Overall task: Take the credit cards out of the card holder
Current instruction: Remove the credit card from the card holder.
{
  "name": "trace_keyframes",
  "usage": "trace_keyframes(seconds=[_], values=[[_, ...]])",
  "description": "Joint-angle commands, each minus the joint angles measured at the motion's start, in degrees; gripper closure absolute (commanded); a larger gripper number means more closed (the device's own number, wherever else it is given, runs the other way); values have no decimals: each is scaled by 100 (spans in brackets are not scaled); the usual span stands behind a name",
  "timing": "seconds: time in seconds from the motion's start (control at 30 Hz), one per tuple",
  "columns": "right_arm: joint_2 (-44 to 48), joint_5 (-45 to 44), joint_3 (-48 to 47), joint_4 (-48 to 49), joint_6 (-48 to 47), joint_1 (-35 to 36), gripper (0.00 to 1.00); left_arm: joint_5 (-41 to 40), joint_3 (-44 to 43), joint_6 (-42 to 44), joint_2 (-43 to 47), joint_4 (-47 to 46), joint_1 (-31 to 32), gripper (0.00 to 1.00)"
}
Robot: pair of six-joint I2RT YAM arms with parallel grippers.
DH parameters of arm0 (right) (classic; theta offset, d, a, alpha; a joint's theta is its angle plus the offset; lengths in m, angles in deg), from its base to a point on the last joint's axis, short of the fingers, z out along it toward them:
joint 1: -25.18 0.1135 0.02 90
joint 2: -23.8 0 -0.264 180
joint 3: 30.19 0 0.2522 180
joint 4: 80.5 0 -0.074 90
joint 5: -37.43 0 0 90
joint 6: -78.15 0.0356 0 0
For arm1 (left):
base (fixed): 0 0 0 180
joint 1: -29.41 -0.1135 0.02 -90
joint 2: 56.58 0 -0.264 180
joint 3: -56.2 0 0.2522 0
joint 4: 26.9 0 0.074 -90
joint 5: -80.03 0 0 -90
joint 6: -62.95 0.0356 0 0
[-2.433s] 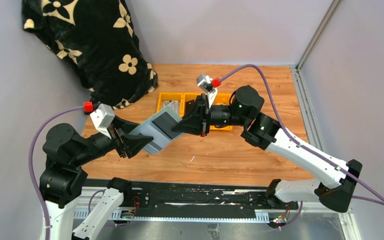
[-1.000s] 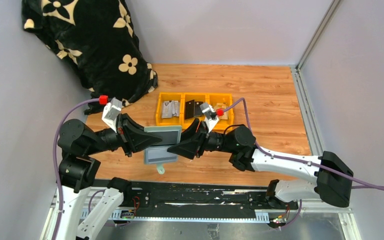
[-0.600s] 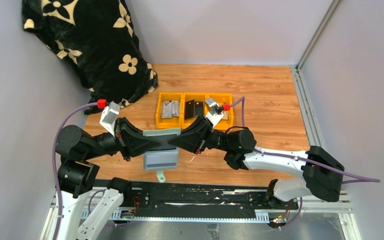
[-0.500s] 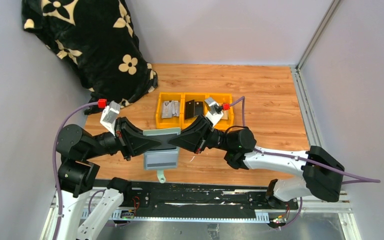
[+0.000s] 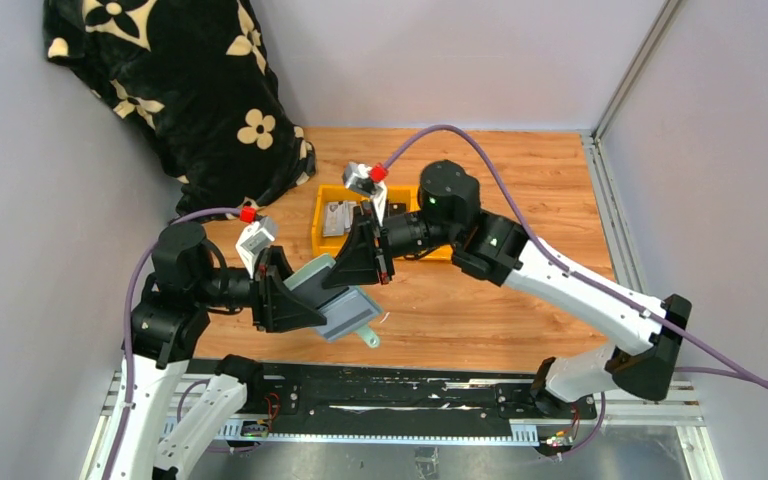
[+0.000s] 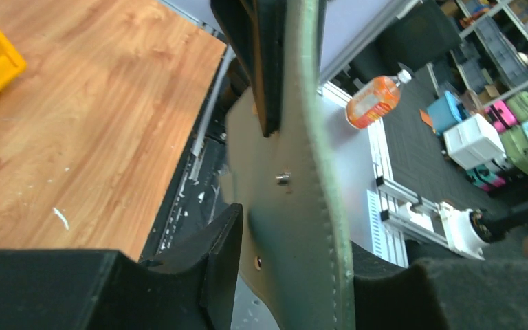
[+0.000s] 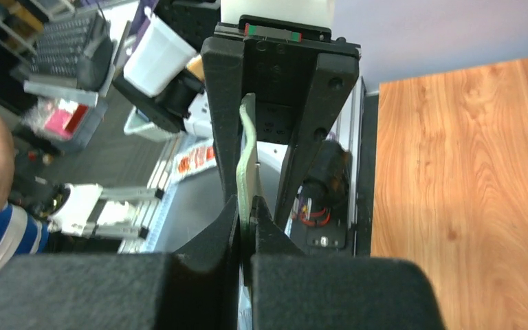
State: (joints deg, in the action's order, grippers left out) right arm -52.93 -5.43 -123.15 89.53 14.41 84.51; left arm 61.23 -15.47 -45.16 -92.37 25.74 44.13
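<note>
**Card holder held aloft between both arms, cards not yet out**

The card holder (image 5: 338, 303) is off the table (image 5: 530, 180), in mid-air near the front edge, well in front of the yellow bins (image 5: 322, 232).

The left gripper (image 5: 295, 300) is closing on its left side. The left wrist view shows the panel edge-on between the fingers. The right gripper (image 5: 368, 262) is pinched narrow on the far edge, with a thin green strip caught between nearly closed pads in the right wrist view.

Handling, as a judgement:
- It looks light and soft, and the edge bows slightly, so it will flex rather than resist.
- The stitched rim is the best place to hold, leaving the pockets free.
- It is probably grippy enough, but a hard tug could fold it.

Orientation: it is spread open and tilted. The long axis runs from the far-left edge to the near-right, where the closing tab (image 5: 371, 340) dangles. No cards are visible.
</note>
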Motion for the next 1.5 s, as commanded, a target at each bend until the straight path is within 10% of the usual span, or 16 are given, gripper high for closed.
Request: trace_keyframes(seconds=[0.0, 0.57, 0.67, 0.83, 1.0, 1.13, 1.27, 1.4, 1.47], values=[[-743, 505, -1166, -3356, -1743, 216, 100, 376, 107, 273, -50, 260, 13, 62], [-1762, 269, -3042, -5199, -2846, 617, 100, 305, 433, 593, 241, 369, 13, 82], [-1727, 265, -2988, -4896, -2739, 603, 83, 106, 400, 691, 294, 395, 13, 98], [-750, 629, -952, -1818, -1266, 296, 43, -603, 53, 752, 323, 249, 13, 100], [305, 538, 1526, 2229, 631, -148, 33, -818, 308, -1111, 447, -1576, 13, 100], [487, 437, 2297, 3676, 1562, -236, 42, -997, 563, -1815, 547, -2369, 13, 100], [408, 565, 2431, 4193, 2144, -346, 82, -940, 649, -1911, 544, -2398, 13, 100], [403, 920, 1805, 2242, 1364, -483, 100, -743, 602, -1324, 607, -1716, 13, 100], [292, 1026, 1141, 574, 374, -448, 100, -573, 565, -655, 589, -938, 13, 76]])
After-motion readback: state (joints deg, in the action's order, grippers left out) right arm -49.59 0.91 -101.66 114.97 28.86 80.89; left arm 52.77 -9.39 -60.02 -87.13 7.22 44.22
